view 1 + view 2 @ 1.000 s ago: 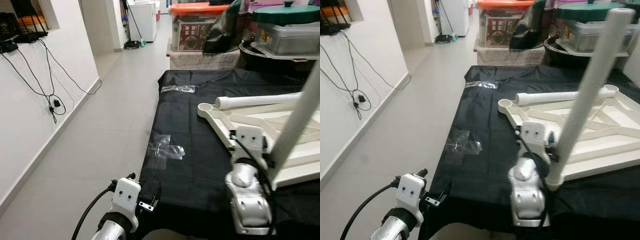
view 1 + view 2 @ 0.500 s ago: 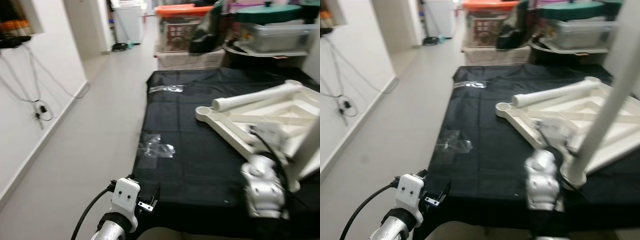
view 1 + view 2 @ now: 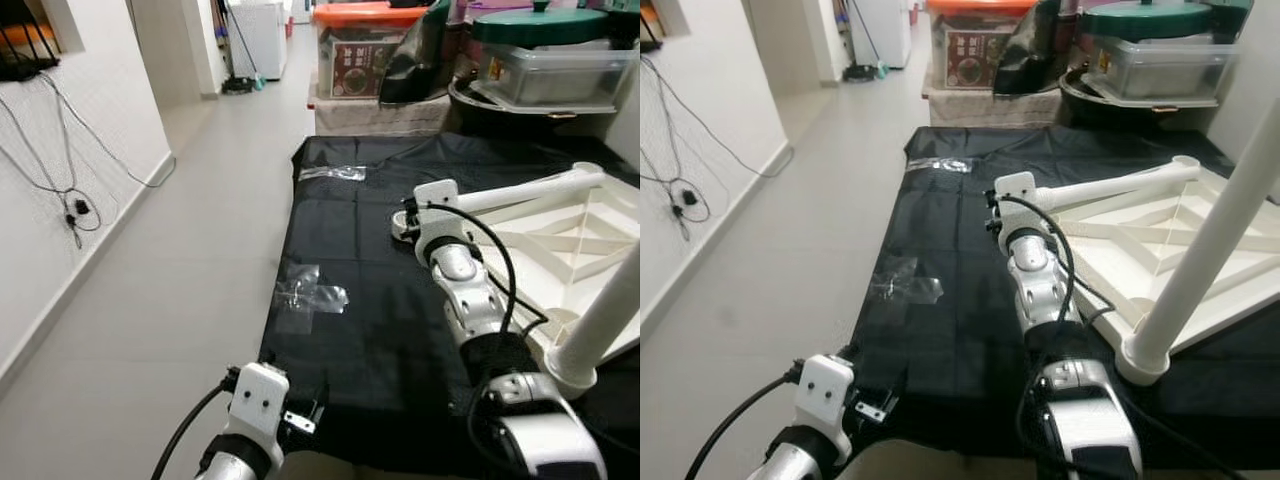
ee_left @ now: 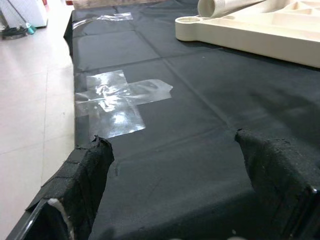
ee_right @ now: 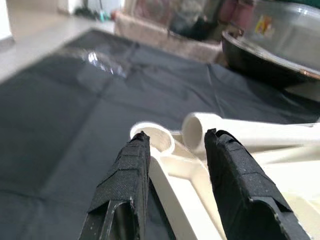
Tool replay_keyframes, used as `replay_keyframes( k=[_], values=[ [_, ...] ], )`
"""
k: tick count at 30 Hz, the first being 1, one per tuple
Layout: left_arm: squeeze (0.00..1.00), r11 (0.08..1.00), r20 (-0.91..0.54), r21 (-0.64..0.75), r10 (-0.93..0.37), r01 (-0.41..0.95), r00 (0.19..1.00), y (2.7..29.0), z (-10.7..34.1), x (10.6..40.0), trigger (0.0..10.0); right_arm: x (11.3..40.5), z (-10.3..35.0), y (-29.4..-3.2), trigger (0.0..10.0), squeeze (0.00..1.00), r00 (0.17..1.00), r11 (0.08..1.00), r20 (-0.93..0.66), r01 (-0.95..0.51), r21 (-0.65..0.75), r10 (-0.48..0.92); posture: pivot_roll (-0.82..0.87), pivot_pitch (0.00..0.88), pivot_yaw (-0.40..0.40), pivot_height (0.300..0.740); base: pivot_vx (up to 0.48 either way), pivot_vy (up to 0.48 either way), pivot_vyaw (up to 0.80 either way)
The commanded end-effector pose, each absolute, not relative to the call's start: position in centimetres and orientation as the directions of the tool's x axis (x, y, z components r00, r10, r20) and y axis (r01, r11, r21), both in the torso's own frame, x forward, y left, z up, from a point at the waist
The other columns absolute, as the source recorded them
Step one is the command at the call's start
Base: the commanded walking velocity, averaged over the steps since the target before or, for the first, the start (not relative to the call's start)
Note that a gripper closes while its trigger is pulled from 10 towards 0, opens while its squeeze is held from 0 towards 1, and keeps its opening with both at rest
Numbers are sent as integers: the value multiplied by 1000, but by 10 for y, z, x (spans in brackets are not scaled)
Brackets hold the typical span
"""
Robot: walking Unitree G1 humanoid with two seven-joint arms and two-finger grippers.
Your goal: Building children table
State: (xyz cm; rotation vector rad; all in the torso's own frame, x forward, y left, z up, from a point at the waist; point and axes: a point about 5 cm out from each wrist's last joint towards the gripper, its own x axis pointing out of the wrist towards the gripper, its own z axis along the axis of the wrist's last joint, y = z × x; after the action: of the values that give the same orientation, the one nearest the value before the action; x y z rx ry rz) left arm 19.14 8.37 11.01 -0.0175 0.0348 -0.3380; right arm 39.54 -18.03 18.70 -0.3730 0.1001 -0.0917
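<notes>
**Right tool spread at the corner socket of the upturned children's table**

Left eye view has my right arm reaching up the middle of the frame, its wrist housing ending at the far-left corner of the white children's table top (image 3: 560,240), which lies upside down on the black sheet (image 3: 350,250) at centre right. My right tool (image 5: 172,145) hovers just above that corner with its fingers (image 5: 122,185) spread apart, pinching nothing. Between the fingertips, in the right wrist view, sit the round corner socket (image 5: 152,136) and the open end of a white table leg (image 5: 197,131) that lies loose across the frame's ribs.

A second white leg (image 3: 1215,240) stands in a socket at the lower right of the right eye view, slanting up to the upper right corner.

My left tool (image 4: 175,170) sits low at the bottom left, over the near edge of the black sheet, its fingers (image 4: 80,185) wide apart and empty. Crossed strips of clear tape (image 4: 120,97) lie on the sheet just ahead of it. Storage bins (image 3: 385,50) and a lidded pot (image 3: 555,45) crowd the upper right, and grey floor tiles (image 3: 180,270) run up the left.
</notes>
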Motion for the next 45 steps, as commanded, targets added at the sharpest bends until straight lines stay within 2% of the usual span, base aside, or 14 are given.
replay_keyframes(
  k=[1, 2, 7, 10, 11, 12, 13, 21, 27, 38, 39, 43, 44, 45],
  values=[
    [0, 947, -42, -31, -320, 319, 946, 84, 111, 186, 10000, 399, 182, -189, 10000, 0, 983, 922, -143, 53, -383, -116, -21, 90, -8, 740, 0, 0, 0],
    [0, 947, -45, -40, -321, 319, 946, 83, 112, 183, 10000, 401, 180, -195, 10000, 1000, 977, 928, -181, 42, -371, -117, -17, 101, -8, 740, 0, 0, 0],
    [0, 946, -47, -46, -322, 320, 945, 82, 112, 181, 10000, 402, 179, -199, 10000, 1000, 972, 932, -205, 33, -361, -113, -17, 101, -8, 740, 0, 0, 0],
    [0, 945, -52, -58, -324, 321, 945, 80, 114, 176, 10000, 403, 178, -202, 10000, 1000, 954, 920, -290, -51, -388, -70, -18, 146, -9, 740, 0, 0, 0],
    [0, 945, -56, -67, -325, 321, 944, 79, 115, 172, 10000, 406, 184, -204, 10000, 204, 947, 904, -318, -101, -415, -40, -19, 169, -12, 740, 0, 0, 0],
    [0, 945, -56, -67, -325, 321, 944, 79, 115, 172, 10000, 406, 184, -204, 10000, 204, 947, 904, -318, -101, -415, -40, -19, 169, -12, 740, 0, 0, 0],
    [0, 944, -60, -77, -326, 321, 944, 77, 117, 170, 10000, 408, 192, -207, 10000, 0, 944, 897, -327, -112, -427, -38, -20, 182, -13, 740, 0, 0, 0],
    [0, 944, -76, -105, -320, 312, 944, 73, 122, 158, 10000, 411, 205, -216, 10000, 0, 917, 852, -399, -199, -483, -12, -18, 238, -22, 740, 0, 0, 0],
    [0, 944, -87, -124, -317, 306, 944, 71, 125, 150, 10000, 406, 199, -230, 10000, 0, 881, 859, -471, -206, -468, -46, -27, 265, -28, 740, 0, 0, 0],
    [0, 944, -98, -139, -313, 298, 945, 70, 126, 148, 10000, 402, 196, -238, 10000, 0, 851, 853, -524, -240, -463, -45, -28, 273, -30, 740, 0, 0, 0],
    [0, 944, -101, -146, -311, 295, 945, 70, 126, 148, 10000, 402, 197, -235, 4471, 0, 831, 839, -557, -303, -453, 0, -38, 274, -30, 740, 0, 0, 0],
    [0, 945, -103, -149, -309, 292, 946, 69, 126, 148, 10000, 401, 194, -231, 4471, 0, 799, 831, -599, -363, -422, 46, -39, 273, -36, 740, 0, 0, 0],
    [0, 945, -102, -149, -308, 292, 946, 69, 127, 148, 10000, 400, 194, -230, 3529, 0, 787, 824, -614, -387, -413, 62, -39, 273, -36, 740, 0, 0, 0],
    [0, 945, -102, -149, -308, 292, 946, 69, 127, 148, 10000, 400, 194, -230, 3529, 0, 787, 824, -614, -387, -413, 62, -39, 273, -36, 740, 0, 0, 0]
  ],
)
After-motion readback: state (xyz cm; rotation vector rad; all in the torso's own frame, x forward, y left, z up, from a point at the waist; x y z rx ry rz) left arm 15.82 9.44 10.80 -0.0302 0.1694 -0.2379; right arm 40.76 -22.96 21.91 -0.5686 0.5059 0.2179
